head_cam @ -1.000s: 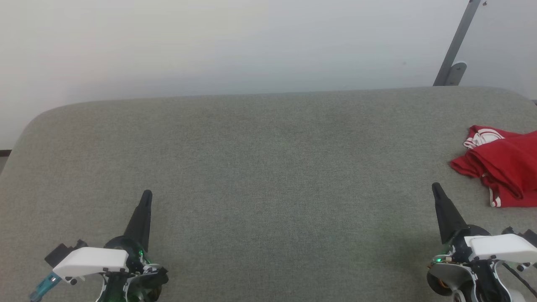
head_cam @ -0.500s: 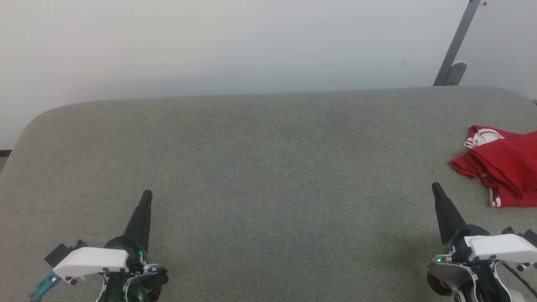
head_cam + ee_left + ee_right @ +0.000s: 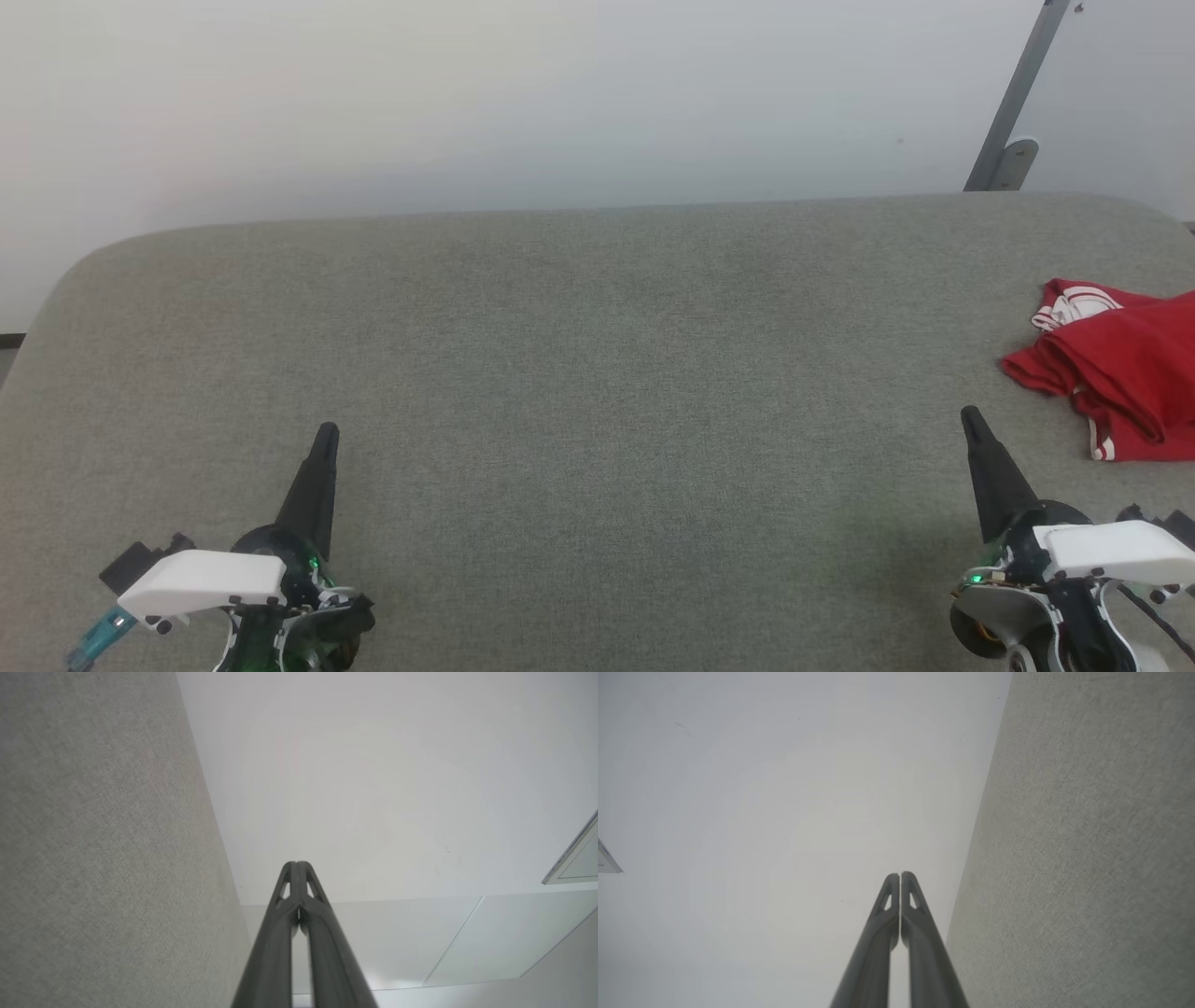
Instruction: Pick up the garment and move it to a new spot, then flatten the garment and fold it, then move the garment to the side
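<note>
The garment (image 3: pixel 1125 369), red with white striped trim, lies bunched at the right edge of the grey fabric table (image 3: pixel 579 373), partly cut off by the head view's border. My right gripper (image 3: pixel 969 417) hovers low at the lower right, shut and empty, a short way left of and nearer than the garment. At the lower left my left gripper (image 3: pixel 327 433) is shut with nothing in it, far from the garment. In the wrist views both pairs of fingers press together: left gripper (image 3: pixel 296 864), right gripper (image 3: pixel 900 875).
A pale wall (image 3: pixel 523 103) rises behind the table's rounded far edge. A grey metal bracket (image 3: pixel 1013 103) leans up at the back right. The table surface shows beside the fingers in both wrist views.
</note>
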{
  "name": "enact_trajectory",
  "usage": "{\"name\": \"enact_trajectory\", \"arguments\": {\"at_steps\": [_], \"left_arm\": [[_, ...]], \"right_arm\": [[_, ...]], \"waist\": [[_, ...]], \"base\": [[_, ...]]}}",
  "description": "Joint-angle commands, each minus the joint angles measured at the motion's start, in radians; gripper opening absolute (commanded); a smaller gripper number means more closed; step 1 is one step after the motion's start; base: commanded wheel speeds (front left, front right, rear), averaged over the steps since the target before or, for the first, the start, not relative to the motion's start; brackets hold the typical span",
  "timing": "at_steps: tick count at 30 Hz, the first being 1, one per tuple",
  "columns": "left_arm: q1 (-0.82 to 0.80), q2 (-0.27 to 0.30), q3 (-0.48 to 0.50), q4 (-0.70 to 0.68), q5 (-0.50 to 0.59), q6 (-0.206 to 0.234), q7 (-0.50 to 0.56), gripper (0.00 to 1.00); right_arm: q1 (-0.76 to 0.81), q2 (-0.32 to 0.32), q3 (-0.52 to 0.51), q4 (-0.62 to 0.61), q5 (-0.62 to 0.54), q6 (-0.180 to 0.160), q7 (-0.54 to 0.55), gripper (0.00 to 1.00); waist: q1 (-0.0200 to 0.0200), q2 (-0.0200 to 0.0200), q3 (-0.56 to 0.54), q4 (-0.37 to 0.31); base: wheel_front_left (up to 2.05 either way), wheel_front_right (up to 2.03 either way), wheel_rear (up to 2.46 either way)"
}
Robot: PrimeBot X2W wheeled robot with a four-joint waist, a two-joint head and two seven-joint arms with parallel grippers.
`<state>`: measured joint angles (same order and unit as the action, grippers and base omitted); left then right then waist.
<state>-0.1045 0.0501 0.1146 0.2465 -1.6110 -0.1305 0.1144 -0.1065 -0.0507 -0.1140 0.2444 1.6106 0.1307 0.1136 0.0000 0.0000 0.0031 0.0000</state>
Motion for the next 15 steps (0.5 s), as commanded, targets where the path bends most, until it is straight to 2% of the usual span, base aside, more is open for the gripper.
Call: {"name": "enact_trajectory", "arguments": {"at_steps": [1,15], "left_arm": [[-0.011,-0.002,0.0,-0.001,-0.002,0.0,0.004,0.0],[-0.011,-0.002,0.0,-0.001,-0.002,0.0,0.004,0.0]], "right_arm": [[-0.005,0.003,-0.001,0.002,0.004,0.0,0.003,0.0],[-0.005,0.003,-0.001,0.002,0.004,0.0,0.003,0.0]], "waist": [[0.0,0.0,0.0,0.0],[0.0,0.0,0.0,0.0]], "base": [[0.0,0.0,0.0],[0.0,0.0,0.0]]}}
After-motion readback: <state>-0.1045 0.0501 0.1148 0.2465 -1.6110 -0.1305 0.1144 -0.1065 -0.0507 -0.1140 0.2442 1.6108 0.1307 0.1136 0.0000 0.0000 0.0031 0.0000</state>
